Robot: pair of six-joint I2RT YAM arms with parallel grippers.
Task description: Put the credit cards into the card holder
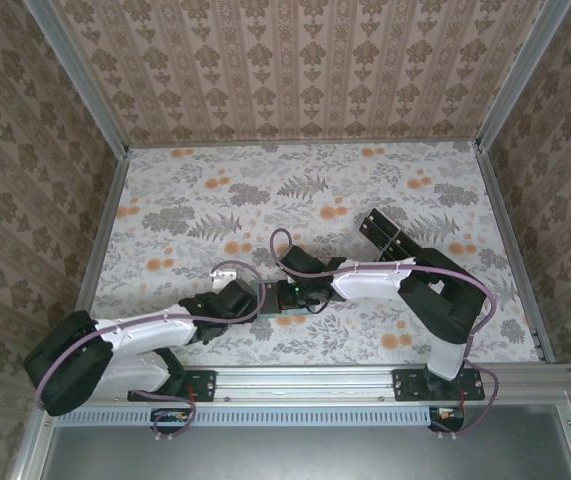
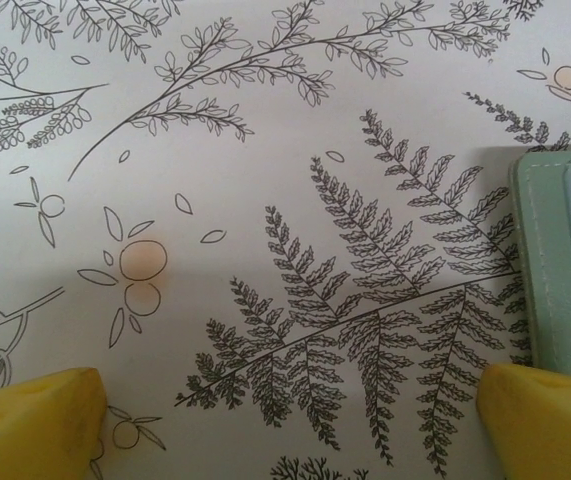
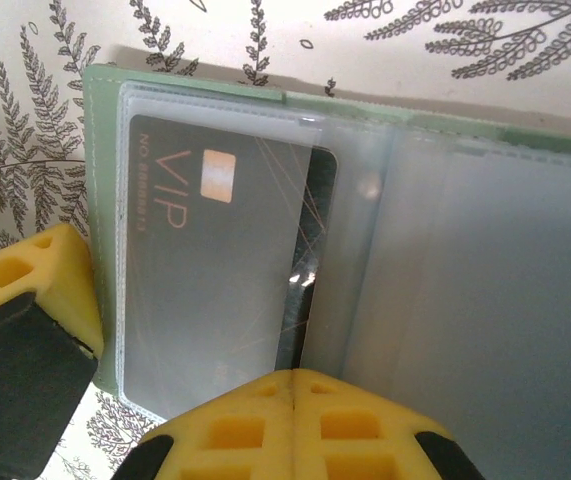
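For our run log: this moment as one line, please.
left gripper: open, beside card holder | right gripper: over open card holder | credit card: in clear pocket, one edge exposed

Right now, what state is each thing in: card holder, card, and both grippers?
card holder: lying open on the table, clear sleeves facing up.
credit card: partly slid into a clear sleeve, one edge outside it.
left gripper: open, empty, over the tablecloth beside the card holder.
right gripper: over the card holder's sleeve; whether it grips anything cannot be told.
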